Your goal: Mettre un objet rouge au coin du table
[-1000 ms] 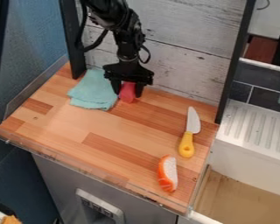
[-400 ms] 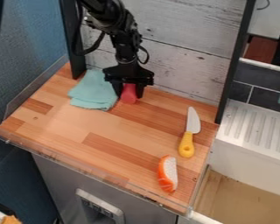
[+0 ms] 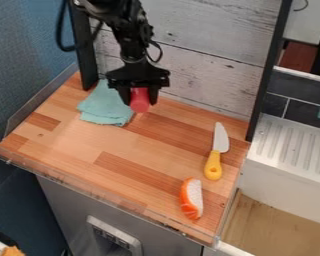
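Claw [image 3: 140, 102]: I pinched the red object [image 3: 140, 106] near the plank wall [image 3: 203, 65].
Blue cloth [image 3: 104, 105]: it lay between my claw and the clear side panel [image 3: 42, 95].
Knife [image 3: 213, 165], orange-white toy [image 3: 191, 198]: they lay well apart from me.
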Controlling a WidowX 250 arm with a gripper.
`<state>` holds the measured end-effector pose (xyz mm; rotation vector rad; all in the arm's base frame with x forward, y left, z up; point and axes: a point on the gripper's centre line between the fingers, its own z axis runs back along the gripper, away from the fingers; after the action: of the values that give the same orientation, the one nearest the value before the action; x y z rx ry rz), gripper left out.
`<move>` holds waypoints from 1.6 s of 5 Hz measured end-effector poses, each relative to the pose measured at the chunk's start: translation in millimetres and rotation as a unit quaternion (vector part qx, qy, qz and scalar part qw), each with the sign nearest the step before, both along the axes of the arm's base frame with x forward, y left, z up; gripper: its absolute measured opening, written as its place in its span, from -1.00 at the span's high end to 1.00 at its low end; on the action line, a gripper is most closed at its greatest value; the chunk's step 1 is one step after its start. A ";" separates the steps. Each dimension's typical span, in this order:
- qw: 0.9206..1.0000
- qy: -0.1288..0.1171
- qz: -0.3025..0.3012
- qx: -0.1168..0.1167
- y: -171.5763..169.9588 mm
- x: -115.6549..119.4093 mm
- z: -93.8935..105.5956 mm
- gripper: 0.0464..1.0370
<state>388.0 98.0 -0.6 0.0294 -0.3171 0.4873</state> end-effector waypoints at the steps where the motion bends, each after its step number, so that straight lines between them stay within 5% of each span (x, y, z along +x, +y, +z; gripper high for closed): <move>1: 0.999 -0.015 0.044 0.004 7.0 -21.0 17.4 -0.27; 3: 0.981 -0.010 0.192 0.028 48.3 -76.5 19.2 -0.27; 6: 0.942 0.032 0.334 0.003 114.1 -137.2 -22.9 -0.27; 7: 0.928 0.034 0.371 -0.025 121.3 -146.7 -46.7 -0.27; 8: 0.930 0.026 0.366 -0.027 123.7 -140.3 -51.5 -0.27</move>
<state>247.7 221.7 -52.2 0.1092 -0.2321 1.2357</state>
